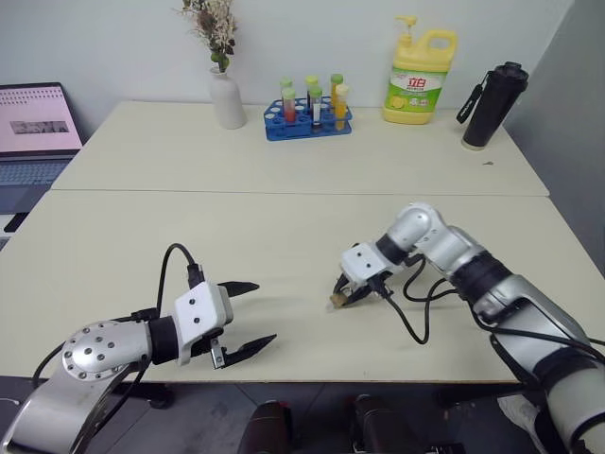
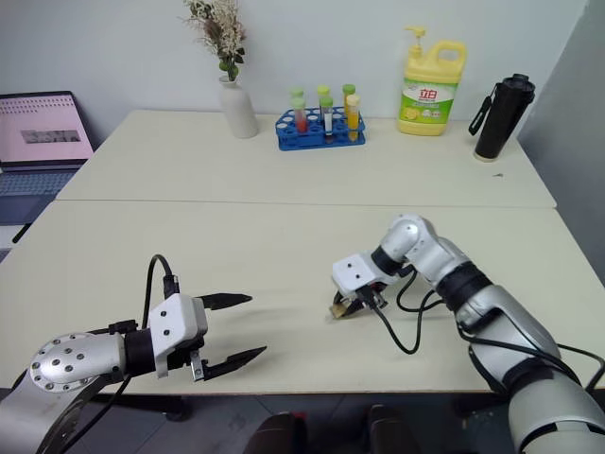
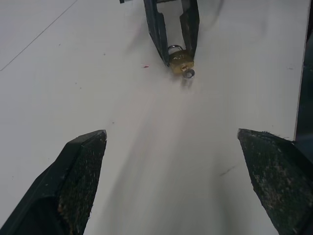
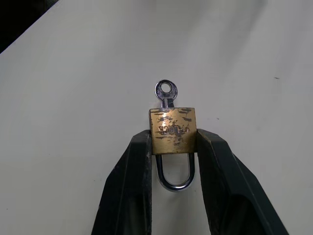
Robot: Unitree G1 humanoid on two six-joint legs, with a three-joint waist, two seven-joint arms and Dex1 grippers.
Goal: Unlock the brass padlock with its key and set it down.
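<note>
We see the right gripper [image 4: 172, 147] with its fingers closed on the two sides of the brass padlock [image 4: 172, 129], so the body is clamped and cannot turn. The shackle points back between the fingers, and the key [image 4: 166, 93] sticks out of the far end, free to be reached; we think this is why it is held so. In the left eye view the padlock is just right of the centre of the frame, low over the worktop [image 1: 284, 236]; whether it touches the surface we cannot say for sure. The left gripper [image 1: 248, 317] is in the lower left of the frame, well apart, with its fingers spread wide and holding nothing, aimed toward the key.

The worktop is pale and plain. In the upper part of the frame stand a white vase [image 1: 227, 99], a blue rack of tubes [image 1: 307, 118], a yellow bottle [image 1: 421, 80] and a black flask [image 1: 492, 104]; a laptop [image 1: 33, 132] is at the upper left.
</note>
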